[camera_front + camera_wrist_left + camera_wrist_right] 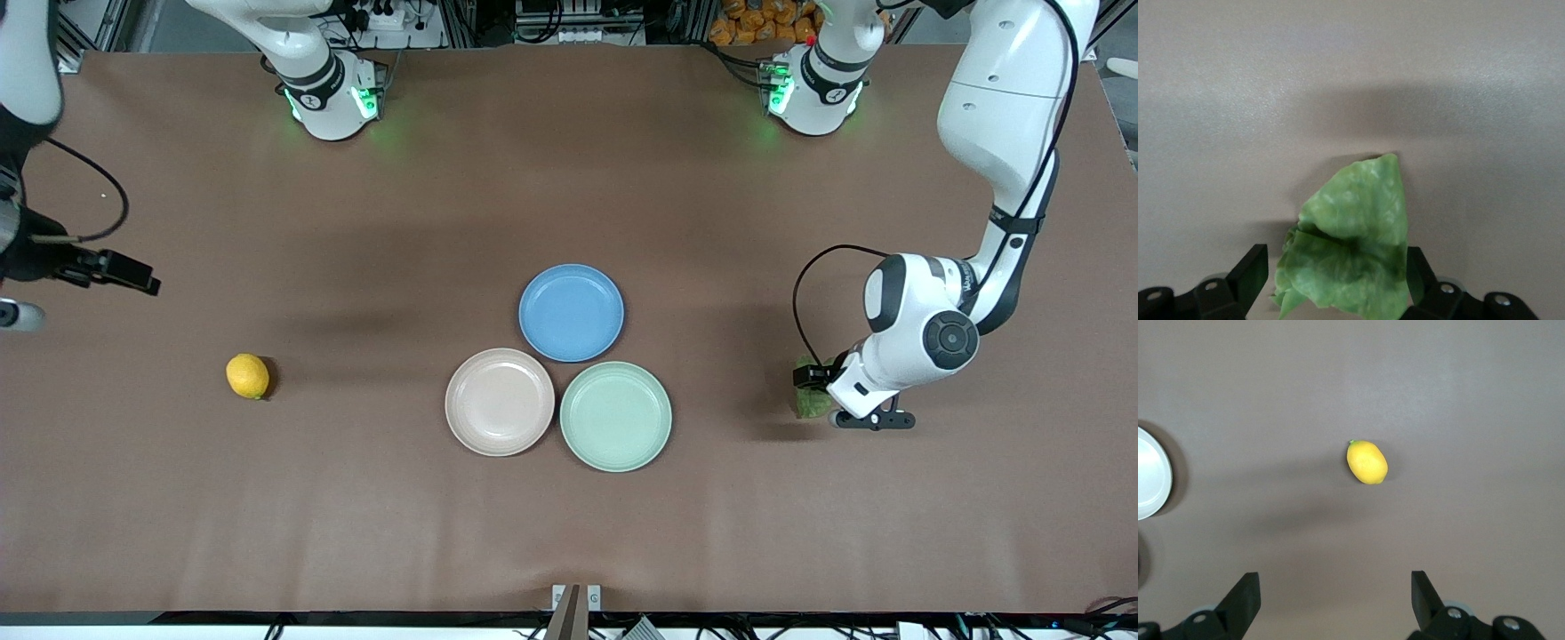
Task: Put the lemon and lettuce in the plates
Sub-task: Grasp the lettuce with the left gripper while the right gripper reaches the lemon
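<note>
The lemon (247, 376) lies on the brown table toward the right arm's end; it also shows in the right wrist view (1367, 461). My right gripper (1335, 583) is open and empty, held above the table some way from the lemon. The lettuce (809, 406) lies on the table toward the left arm's end. My left gripper (813, 391) is low over it, and its open fingers (1251, 267) straddle the leaf (1351, 233). The beige-pink plate (500, 402) and the mint green plate (615, 416) sit side by side at the table's middle, both empty.
An empty blue plate (571, 312) touches both plates, farther from the front camera. A pale plate's rim (1151, 477) shows at the edge of the right wrist view. The left arm's wrist (925, 324) hangs over the table beside the lettuce.
</note>
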Robot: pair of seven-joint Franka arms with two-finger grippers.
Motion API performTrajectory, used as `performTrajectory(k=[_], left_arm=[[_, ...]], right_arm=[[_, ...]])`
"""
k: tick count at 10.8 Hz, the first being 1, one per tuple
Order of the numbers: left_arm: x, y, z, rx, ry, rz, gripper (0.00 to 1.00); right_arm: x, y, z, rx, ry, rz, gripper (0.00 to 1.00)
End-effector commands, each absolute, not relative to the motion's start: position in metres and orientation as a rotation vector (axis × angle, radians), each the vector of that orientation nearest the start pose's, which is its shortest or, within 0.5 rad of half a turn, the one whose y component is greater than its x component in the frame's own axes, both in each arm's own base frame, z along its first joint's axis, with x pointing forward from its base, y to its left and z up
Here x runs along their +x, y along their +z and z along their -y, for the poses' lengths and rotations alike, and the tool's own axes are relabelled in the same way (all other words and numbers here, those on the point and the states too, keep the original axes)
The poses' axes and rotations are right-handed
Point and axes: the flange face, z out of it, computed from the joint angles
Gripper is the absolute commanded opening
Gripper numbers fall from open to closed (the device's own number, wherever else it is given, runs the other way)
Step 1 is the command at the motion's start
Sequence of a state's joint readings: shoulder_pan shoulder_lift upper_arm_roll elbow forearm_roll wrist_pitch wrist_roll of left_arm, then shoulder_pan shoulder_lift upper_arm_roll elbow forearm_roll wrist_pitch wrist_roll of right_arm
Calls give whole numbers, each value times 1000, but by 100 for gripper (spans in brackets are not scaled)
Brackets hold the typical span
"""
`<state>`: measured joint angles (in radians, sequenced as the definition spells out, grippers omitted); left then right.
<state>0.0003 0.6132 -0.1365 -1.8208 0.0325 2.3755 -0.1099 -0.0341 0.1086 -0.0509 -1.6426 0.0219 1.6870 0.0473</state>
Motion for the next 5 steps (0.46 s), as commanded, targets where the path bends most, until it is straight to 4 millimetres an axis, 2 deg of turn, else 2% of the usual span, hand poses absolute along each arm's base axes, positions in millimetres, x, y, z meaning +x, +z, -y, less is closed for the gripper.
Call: performTrajectory(k=[1, 3, 4, 5], left_arm=[[639, 192, 84, -3179, 73, -100, 87], [637, 185, 88, -3177, 90, -109, 82], [636, 184, 89, -3177, 88, -112, 73], [637, 184, 89, -3178, 85, -111, 70]], right_arm=[[592, 499, 43, -3116, 88, -193, 100], [597, 487, 49, -3118, 90, -155, 100], [602, 474, 49, -3119, 102, -153, 100], [609, 460, 50, -3121, 97, -152, 100]])
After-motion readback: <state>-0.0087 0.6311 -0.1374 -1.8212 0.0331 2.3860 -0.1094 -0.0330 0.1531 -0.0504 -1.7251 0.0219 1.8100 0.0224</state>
